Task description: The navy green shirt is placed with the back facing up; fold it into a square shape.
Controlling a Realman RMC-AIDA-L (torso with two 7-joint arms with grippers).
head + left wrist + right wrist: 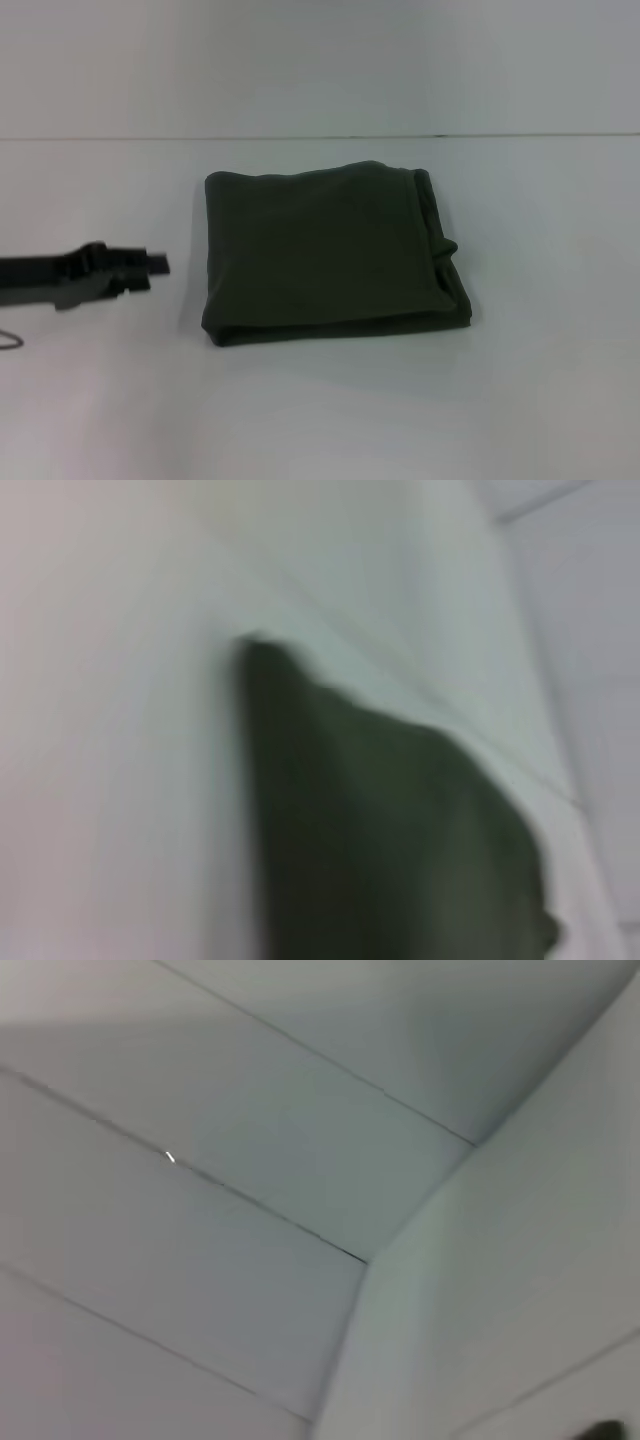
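Navy green shirt (330, 255) sits mid-frame in the head view, slightly right of centre, flat on the white table (330, 410). It's folded into a roughly square bundle: left edge and near edge fairly straight, stacked fabric layers and a small bulge showing along the right edge. No print visible on the upper face.

Left gripper (150, 266) enters from the left edge of the head view, about mid-height, pointing toward the shirt but apart from it, with a strip of bare table between tip and fabric. It holds nothing; can't tell whether the fingers are spread or closed.

Left wrist view: shirt (390, 840) fills the lower centre, blurred, table around it.

Right gripper isn't in any view; right wrist view shows only white panels, seams and a small dark object at the bottom right corner.
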